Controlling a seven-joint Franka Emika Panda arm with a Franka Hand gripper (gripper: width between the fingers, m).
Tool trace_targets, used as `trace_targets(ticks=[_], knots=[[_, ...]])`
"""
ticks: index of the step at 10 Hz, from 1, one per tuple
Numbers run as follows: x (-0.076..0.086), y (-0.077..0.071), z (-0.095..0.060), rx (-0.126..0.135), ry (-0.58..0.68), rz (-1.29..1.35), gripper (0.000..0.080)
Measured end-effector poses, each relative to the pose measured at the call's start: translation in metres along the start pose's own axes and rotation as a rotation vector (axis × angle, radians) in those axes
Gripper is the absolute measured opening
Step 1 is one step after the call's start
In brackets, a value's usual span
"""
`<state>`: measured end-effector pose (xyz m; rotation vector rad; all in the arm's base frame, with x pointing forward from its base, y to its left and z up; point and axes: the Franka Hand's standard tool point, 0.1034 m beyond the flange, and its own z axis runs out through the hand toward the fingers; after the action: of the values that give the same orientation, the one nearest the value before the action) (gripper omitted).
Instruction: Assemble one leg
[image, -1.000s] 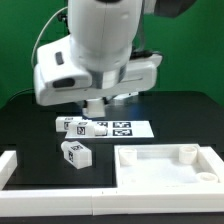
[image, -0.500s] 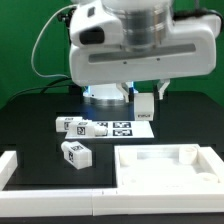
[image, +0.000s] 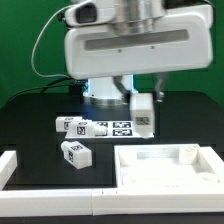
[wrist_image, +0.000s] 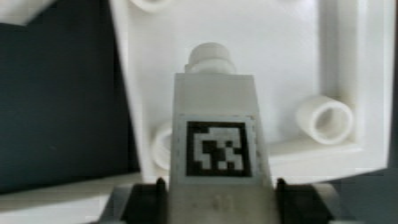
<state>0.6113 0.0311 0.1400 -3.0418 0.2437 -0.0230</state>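
Note:
My gripper is shut on a white leg with a black-and-white tag and holds it in the air, behind the large white panel with round corner sockets. In the wrist view the held leg stands between my dark fingers, its peg end over the panel, near a round socket. Three more legs lie on the table: one near the front, two by the marker board.
The marker board lies flat on the black table behind the panel. A white frame rail runs along the exterior view's left and front. The arm's large white body fills the upper part of the view.
The arm has swung toward the exterior view's right, carrying the leg with it. The leg now hangs higher and nearer the panel. The other parts have not moved.

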Motion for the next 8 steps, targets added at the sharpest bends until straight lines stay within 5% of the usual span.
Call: trace_targets(ticks=[3, 5, 8], knots=[[0.010, -0.071, 0.009, -0.002, 0.249, 0.018, 0.0287], [0.007, -0.067, 0.011, 0.015, 0.366, 0.015, 0.0287], [0.004, -0.066, 0.014, 0.005, 0.395, -0.024, 0.0287]])
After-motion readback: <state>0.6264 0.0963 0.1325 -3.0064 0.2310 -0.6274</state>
